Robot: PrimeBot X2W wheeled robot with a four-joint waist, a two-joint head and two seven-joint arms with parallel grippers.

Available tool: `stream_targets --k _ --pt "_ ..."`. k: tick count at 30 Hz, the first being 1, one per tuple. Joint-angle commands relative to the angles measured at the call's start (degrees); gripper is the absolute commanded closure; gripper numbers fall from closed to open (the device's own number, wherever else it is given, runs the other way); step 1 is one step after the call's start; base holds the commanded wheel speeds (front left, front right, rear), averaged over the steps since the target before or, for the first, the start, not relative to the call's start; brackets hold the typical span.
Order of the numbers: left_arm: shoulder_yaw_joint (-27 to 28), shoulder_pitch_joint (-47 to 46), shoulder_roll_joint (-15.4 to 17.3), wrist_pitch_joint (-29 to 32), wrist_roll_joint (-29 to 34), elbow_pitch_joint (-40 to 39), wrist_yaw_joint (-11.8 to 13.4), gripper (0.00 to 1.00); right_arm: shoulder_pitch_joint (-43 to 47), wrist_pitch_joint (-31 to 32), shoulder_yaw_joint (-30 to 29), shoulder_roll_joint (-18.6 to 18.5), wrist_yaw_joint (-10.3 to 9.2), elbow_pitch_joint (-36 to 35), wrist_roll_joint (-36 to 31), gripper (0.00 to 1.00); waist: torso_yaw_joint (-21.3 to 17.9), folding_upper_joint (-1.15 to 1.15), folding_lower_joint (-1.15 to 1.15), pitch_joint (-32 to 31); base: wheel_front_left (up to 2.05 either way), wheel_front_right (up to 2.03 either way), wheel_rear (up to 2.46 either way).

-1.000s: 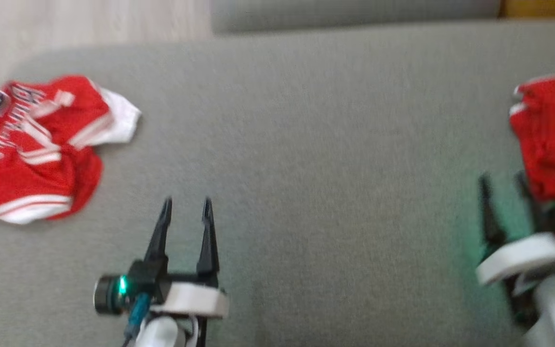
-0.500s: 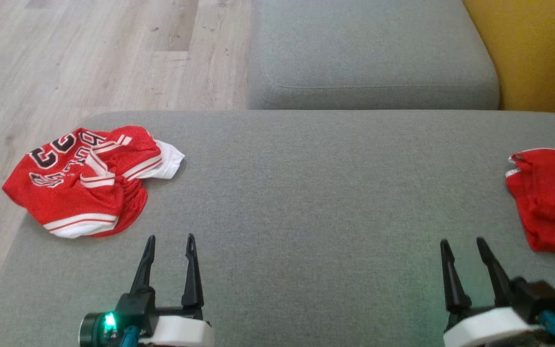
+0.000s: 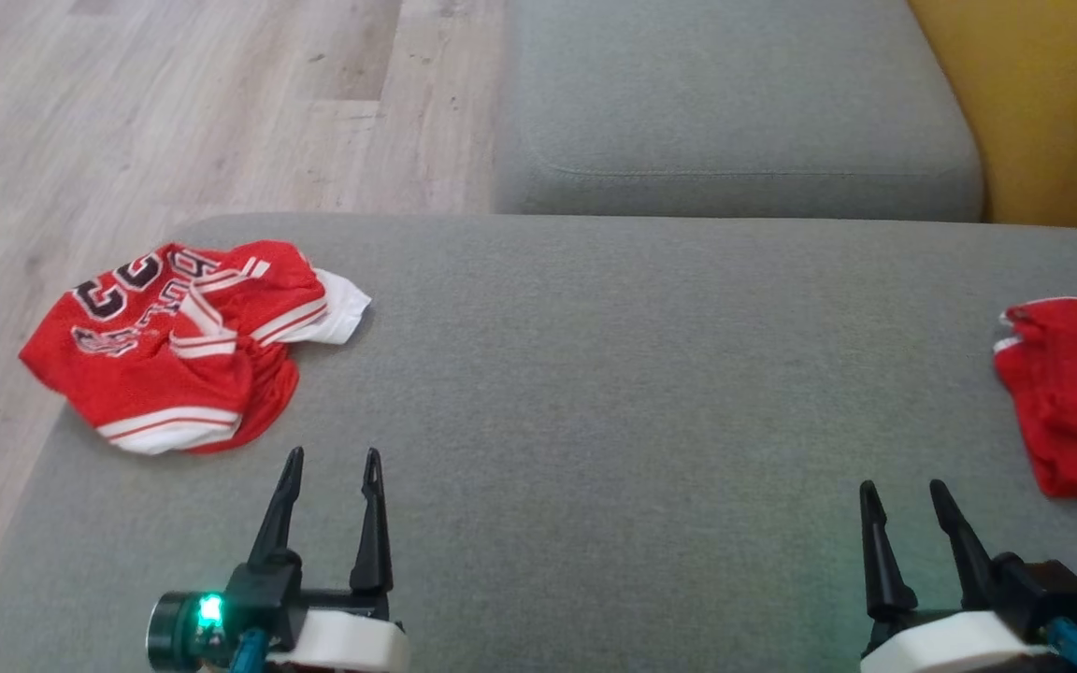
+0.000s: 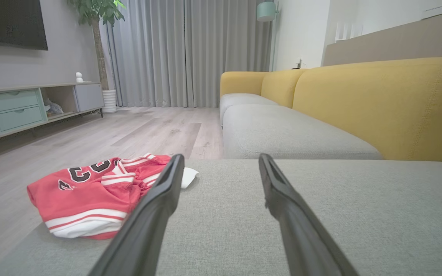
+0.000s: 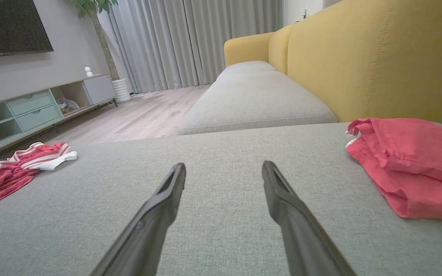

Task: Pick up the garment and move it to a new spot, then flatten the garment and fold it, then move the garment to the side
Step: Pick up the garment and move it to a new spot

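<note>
In the head view, both sets of jaws were seen spread and empty above the sofa [image 3: 595,374]. The crumpled jersey [image 3: 174,355] lay ahead and left of the left jaws, apart from them. A red garment [image 3: 1071,402] lay ahead and right of the right jaws.

In the left wrist view, the jersey seemed to overhang the sofa's edge. It could be shoved onto the floor [image 4: 90,130] by a low sweep.

In the right wrist view, the red garment lay right of the jaws. The wrong piece could be taken.
</note>
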Motion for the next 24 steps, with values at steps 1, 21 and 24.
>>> stream_targets --k 1,21,24 --pt "2.03 -2.84 -0.08 -0.29 0.75 -2.13 0.15 0.00 -1.87 -0.61 1.33 -0.33 -0.04 -1.65 -0.06 0.00 1.66 0.00 0.00 0.46 0.00 0.00 0.00" --pt "11.07 -5.36 -0.02 -0.29 3.56 -5.47 0.39 0.00 -6.38 -0.61 -1.37 -0.93 -0.04 -1.15 -1.50 0.00 23.28 0.00 0.00 8.52 0.00 0.00 0.00" --pt "10.39 -8.88 -0.03 -0.29 4.95 -4.35 -0.25 0.00 -6.29 -0.61 -2.36 -1.97 -0.04 -1.28 -2.13 0.00 24.11 0.00 0.00 10.36 0.00 0.00 0.00"
